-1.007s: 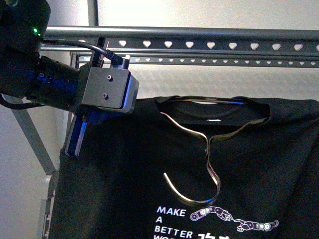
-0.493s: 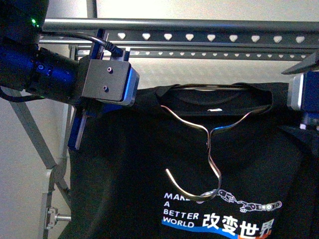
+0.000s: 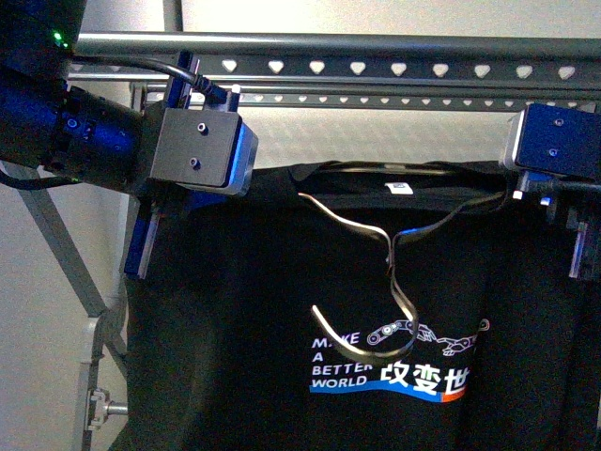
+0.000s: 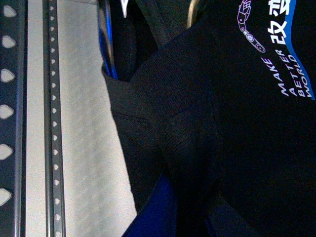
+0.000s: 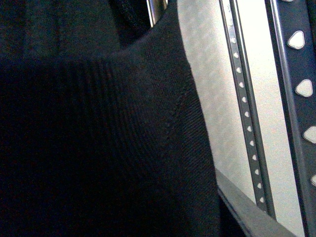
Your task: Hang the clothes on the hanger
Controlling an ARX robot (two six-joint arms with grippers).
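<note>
The clothes, a black T-shirt (image 3: 254, 310) with a white "MAKE A BETTER WORLD" print (image 3: 394, 366), hang spread between my two grippers. They sit just below a grey rack whose rails (image 3: 376, 68) are punched with heart-shaped holes. My left gripper (image 3: 141, 246) is shut on the left shoulder. My right gripper (image 3: 580, 246) is shut on the right shoulder. In the left wrist view the cloth (image 4: 237, 138) covers the blue fingers (image 4: 150, 215), with the rail (image 4: 10, 98) beside it. In the right wrist view the cloth (image 5: 98, 138) hides the jaws, and the rail (image 5: 296, 98) is close.
The hanger, a thin bent metal wire frame (image 3: 390, 258), sits in the shirt's collar, its hook pointing down over the chest. A diagonal rack leg (image 3: 66, 254) and a bracket with a bolt (image 3: 99, 409) stand at the left. A pale wall lies behind.
The shirt has risen, so the print shows higher in view. My right gripper has come into view at the right edge and moved inward. The left gripper has barely shifted.
</note>
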